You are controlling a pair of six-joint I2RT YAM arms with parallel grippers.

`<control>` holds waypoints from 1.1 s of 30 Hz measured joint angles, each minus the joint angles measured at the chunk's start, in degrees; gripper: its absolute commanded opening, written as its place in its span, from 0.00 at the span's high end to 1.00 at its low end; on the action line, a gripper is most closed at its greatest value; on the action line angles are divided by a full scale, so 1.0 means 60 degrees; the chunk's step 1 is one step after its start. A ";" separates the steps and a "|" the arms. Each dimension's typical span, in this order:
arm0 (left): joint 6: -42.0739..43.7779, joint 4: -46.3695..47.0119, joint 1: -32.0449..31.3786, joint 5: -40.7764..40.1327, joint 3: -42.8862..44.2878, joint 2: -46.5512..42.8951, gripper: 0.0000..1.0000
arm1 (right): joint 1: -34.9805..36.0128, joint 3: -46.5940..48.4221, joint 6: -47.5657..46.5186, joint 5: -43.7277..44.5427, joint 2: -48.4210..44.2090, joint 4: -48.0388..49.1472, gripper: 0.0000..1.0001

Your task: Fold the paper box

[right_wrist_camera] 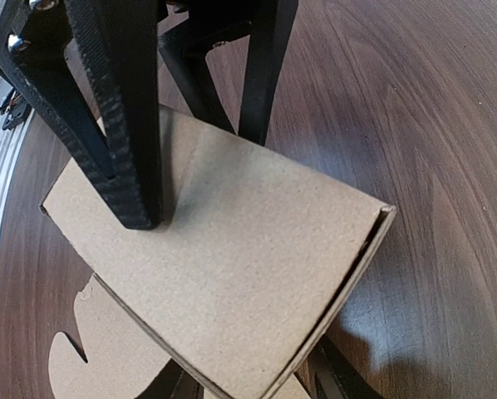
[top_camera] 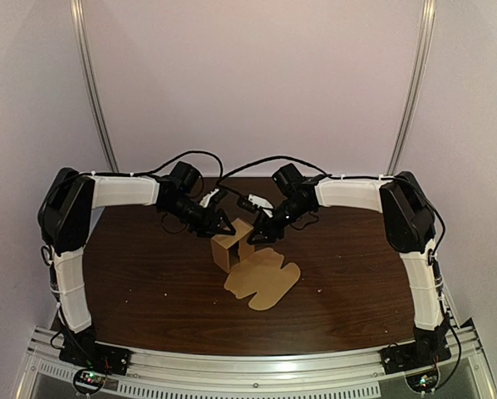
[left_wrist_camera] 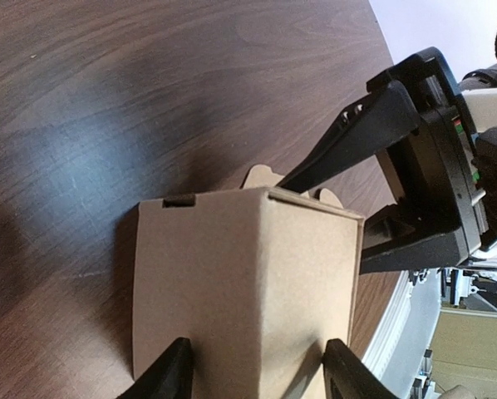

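The brown paper box [top_camera: 231,247] stands half-formed at the table's middle, and its unfolded flaps [top_camera: 263,280] lie flat in front of it. My left gripper [top_camera: 224,226] meets its top from the left. In the left wrist view the box [left_wrist_camera: 232,283] fills the gap, with one left finger [left_wrist_camera: 172,372] on each face beside a folded corner. My right gripper [top_camera: 256,237] comes in from the right. Its fingers [left_wrist_camera: 348,137] stand apart at the box's far edge. In the right wrist view the box [right_wrist_camera: 248,266] covers most of the right fingertips [right_wrist_camera: 340,384].
The dark wooden table [top_camera: 140,283] ends at a metal rail [top_camera: 248,366] along the near edge, where both arm bases are bolted. The two grippers almost touch above the box. Pale walls close in at the back and sides.
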 measured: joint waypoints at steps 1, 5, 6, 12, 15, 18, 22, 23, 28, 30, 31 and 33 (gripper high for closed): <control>-0.0018 0.0025 0.0018 0.0087 0.0000 0.0015 0.42 | 0.0000 0.0000 0.0033 0.0000 0.0000 0.0018 0.56; -0.0160 0.0138 0.0087 0.0499 0.0000 0.0102 0.43 | 0.0007 0.0000 0.0266 0.0007 0.0004 0.0062 0.57; -0.0226 0.0175 0.0109 0.0586 0.0000 0.0120 0.43 | 0.0007 0.0000 0.0331 0.0007 0.0004 0.0062 0.58; -0.0725 0.0776 0.0208 0.1151 -0.0164 0.0182 0.43 | 0.0011 0.0109 0.1013 -0.0022 0.0168 0.0368 0.67; -0.1049 0.1060 0.0171 0.1457 -0.0277 0.0215 0.43 | 0.0044 0.0182 0.1443 0.0149 0.0259 0.0790 0.69; -0.1559 0.1738 0.0142 0.1869 -0.0517 0.0237 0.43 | 0.0095 0.0178 0.1847 0.0288 0.0270 0.1217 0.73; -0.1967 0.2095 0.0189 0.1974 -0.0586 0.0302 0.43 | 0.0135 0.0051 0.2240 0.0554 0.0270 0.1552 0.82; -0.2022 0.2160 0.0215 0.1963 -0.0586 0.0328 0.43 | 0.0135 -0.0033 0.2339 0.0648 0.0270 0.1665 0.85; -0.2109 0.2393 0.0295 0.1920 -0.0586 0.0364 0.43 | 0.0219 -0.0397 0.2758 0.1337 0.0058 0.2007 0.95; -0.2098 0.2393 0.0288 0.1916 -0.0586 0.0364 0.43 | 0.0291 -0.0663 0.2779 0.1770 -0.0189 0.1985 0.97; -0.2091 0.2397 0.0277 0.1923 -0.0586 0.0364 0.43 | 0.0328 -0.0769 0.2747 0.1956 -0.0339 0.1872 0.97; -0.2051 0.2393 0.0226 0.1920 -0.0586 0.0361 0.42 | 0.0393 -0.0911 0.2572 0.2277 -0.0659 0.1468 0.98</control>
